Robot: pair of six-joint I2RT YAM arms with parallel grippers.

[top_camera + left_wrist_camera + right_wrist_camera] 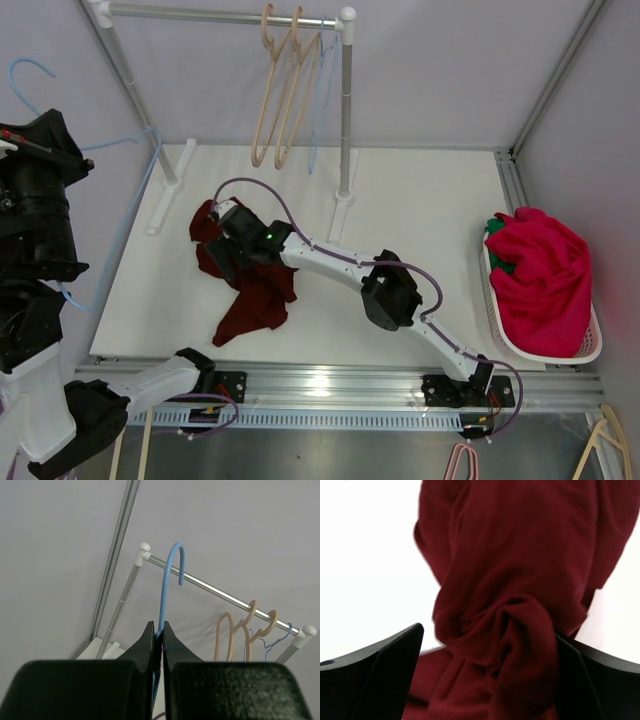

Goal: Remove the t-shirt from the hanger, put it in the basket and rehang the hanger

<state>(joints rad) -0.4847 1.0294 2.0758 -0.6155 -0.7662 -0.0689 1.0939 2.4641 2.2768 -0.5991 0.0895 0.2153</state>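
Observation:
The dark red t-shirt [250,295] lies crumpled on the white table [400,200], off the hanger. My right gripper [222,232] reaches over its upper part. In the right wrist view its jaws stand wide open, and a bunched fold of the t-shirt [510,580] fills the gap of the right gripper [487,645]. The blue hanger [169,580] is held up at the left, with my left gripper [156,627] shut on its stem below the hook. From above, its hook [30,72] shows at the far left, clear of the shirt.
A clothes rack [346,110] stands at the back of the table with beige hangers [278,90] and a thin blue one [320,100] on its bar. A white basket [592,352] of bright red clothes [545,280] sits at the right edge. Loose hangers [605,445] lie below the rail.

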